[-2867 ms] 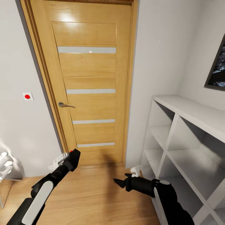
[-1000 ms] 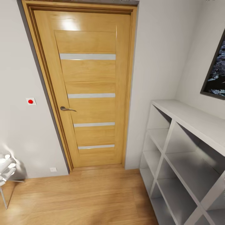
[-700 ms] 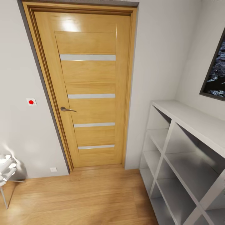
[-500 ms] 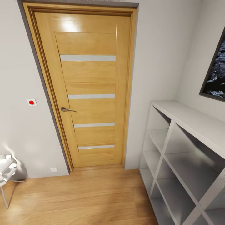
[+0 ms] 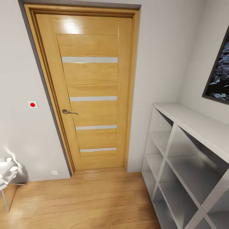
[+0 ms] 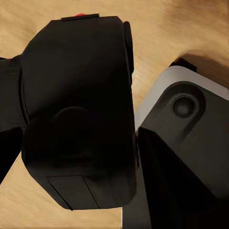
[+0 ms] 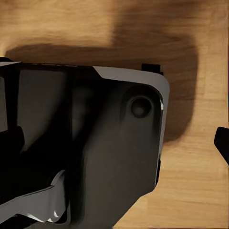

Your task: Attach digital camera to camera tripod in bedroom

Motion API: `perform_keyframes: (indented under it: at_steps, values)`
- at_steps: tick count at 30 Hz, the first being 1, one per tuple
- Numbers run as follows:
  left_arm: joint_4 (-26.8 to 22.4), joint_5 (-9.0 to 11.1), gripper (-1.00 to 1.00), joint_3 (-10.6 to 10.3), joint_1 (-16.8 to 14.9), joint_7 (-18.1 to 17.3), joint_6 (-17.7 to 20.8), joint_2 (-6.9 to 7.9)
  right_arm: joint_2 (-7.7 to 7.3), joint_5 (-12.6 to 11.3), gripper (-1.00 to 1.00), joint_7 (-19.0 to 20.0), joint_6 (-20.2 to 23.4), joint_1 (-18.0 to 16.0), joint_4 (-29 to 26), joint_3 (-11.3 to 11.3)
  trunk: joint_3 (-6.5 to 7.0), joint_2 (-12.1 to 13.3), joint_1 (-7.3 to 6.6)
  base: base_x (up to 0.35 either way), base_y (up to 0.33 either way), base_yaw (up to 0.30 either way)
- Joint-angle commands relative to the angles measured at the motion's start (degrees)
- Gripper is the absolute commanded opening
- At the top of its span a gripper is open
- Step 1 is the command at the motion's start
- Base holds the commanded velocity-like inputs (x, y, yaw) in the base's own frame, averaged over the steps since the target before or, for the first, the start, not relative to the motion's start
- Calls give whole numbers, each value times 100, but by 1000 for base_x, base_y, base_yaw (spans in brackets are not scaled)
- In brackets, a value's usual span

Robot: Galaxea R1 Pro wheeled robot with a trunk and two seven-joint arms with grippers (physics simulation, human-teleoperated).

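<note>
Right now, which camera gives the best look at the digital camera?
The left wrist view: the digital camera sits close up there, a black boxy body with a sliver of red at one edge, held in the left gripper over the wood floor. The head view looks at the door and shelves instead; the right wrist view faces floor.

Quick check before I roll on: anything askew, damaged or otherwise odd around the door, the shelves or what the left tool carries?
Nothing stands out. The wooden door is shut and sits square in its frame, the white cube shelves look straight and intact, and the digital camera sits against the left tool in the left wrist view, over wood floor.
</note>
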Motion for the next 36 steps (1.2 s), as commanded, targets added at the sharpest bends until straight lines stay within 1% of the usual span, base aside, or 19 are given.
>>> perform_keyframes:
  at_steps: [1,8,11,15,16,17,20,31,34,36]
  values:
    - [-2,11,-100,-52,0,14,23,0,-3,56,100,15,-19,-8,8,-49,-13,-13,3,0,0,0]
    - [-2,1,-100,-54,115,-35,17,-1,-3,56,100,14,-106,-8,12,-49,-13,-13,3,0,0,0]
    - [-5,2,-100,-53,151,-170,17,-6,-3,56,100,15,-114,-8,12,-49,-13,-13,3,0,0,0]
    - [-4,10,-100,-53,174,-463,17,-7,-3,56,100,15,-120,-8,14,-49,-13,-13,3,0,0,0]
    - [-8,18,-100,-51,185,-701,17,-8,-3,56,100,15,-119,-9,15,-49,-13,-13,3,0,0,0]
    - [-9,23,-100,-46,188,-779,17,-8,-3,56,100,15,-124,-12,16,-49,-13,-13,3,0,0,0]
    - [-10,41,-100,-40,192,-861,17,-7,-3,56,100,15,-126,-15,16,-49,-13,-13,3,0,0,0]
    - [-4,172,-100,-35,194,-918,17,0,2,71,100,14,-116,-18,12,-44,-13,-13,3,0,0,0]
    - [-3,178,-100,-35,194,-918,11,0,32,72,100,-60,-85,-22,9,-52,-13,-13,3,0,0,0]
    - [-2,182,-100,-35,194,-918,-43,-4,64,77,100,-224,-77,-20,8,-55,-13,-13,3,0,0,0]
